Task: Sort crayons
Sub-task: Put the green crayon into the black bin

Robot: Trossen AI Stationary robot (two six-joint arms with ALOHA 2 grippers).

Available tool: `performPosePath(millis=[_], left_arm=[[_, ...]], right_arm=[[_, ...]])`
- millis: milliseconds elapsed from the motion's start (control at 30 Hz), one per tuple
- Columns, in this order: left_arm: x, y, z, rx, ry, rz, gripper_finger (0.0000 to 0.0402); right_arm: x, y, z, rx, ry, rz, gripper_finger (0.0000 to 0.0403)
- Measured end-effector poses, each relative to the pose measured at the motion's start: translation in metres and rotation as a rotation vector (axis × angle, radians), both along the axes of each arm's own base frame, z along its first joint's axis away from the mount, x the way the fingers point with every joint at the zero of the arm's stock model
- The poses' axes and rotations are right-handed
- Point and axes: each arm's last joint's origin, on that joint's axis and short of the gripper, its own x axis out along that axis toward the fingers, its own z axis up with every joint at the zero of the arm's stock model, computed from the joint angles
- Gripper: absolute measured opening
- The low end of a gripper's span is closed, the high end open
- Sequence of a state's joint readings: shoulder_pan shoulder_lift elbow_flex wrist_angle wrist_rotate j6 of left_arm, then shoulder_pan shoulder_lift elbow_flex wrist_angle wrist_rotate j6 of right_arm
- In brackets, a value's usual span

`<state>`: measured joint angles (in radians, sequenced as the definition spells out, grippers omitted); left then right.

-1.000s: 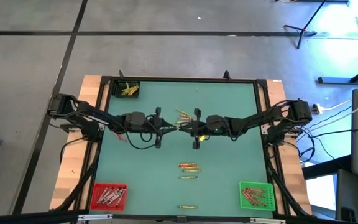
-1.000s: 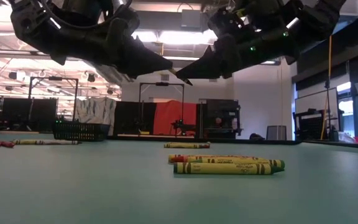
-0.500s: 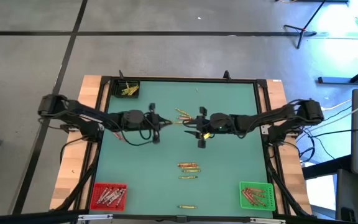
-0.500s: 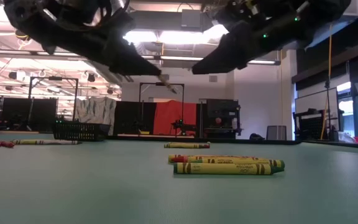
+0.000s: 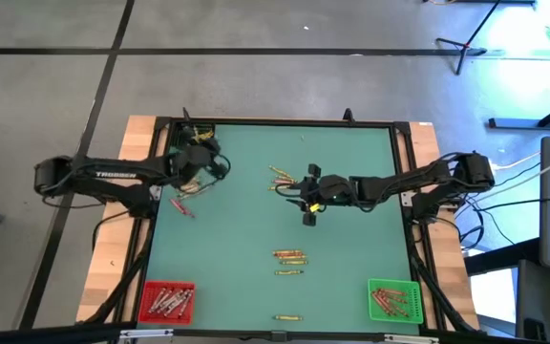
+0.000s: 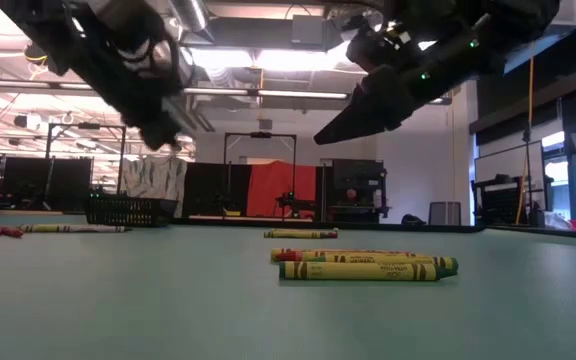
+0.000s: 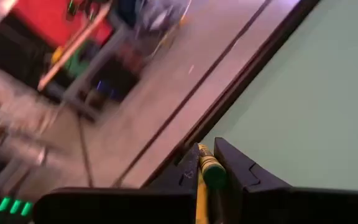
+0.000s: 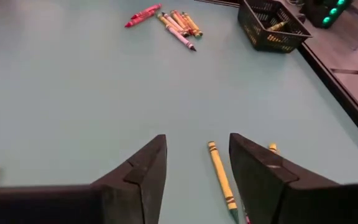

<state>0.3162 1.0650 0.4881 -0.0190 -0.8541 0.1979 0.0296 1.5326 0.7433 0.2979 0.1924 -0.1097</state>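
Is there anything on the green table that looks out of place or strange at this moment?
Nothing looks damaged or spilled. Loose crayons still lie unsorted on the green table, and the left gripper holds a yellow crayon near the black square bin.

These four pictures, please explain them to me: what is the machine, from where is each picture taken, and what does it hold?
It is a robot with two dark arms at a green table. One camera looks down from above, one sits at table height, and one rides on each wrist. The left gripper, near the black bin, is shut on a yellow crayon. The right gripper is open and empty above loose crayons at the table's middle. A red bin and a green bin hold sorted crayons.
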Motion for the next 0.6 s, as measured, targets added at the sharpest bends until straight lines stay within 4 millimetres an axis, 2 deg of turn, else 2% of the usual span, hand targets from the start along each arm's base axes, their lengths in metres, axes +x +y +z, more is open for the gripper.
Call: performPosePath(millis=[300,433,600], left_arm=[[-0.026,0.049,-0.01,-0.085,0.002,0.216,0.0018],[-0.036,0.06,-0.01,-0.093,0.022,0.25,0.0023],[-0.04,0.064,-0.011,-0.111,0.022,0.252,0.0065]], right_arm=[[0.0,-0.002,-0.001,0.0,0.01,-0.004,0.017],[0.0,-0.002,-0.002,0.0,0.014,-0.004,0.017],[0.0,-0.002,-0.002,0.0,0.015,-0.004,0.017]])
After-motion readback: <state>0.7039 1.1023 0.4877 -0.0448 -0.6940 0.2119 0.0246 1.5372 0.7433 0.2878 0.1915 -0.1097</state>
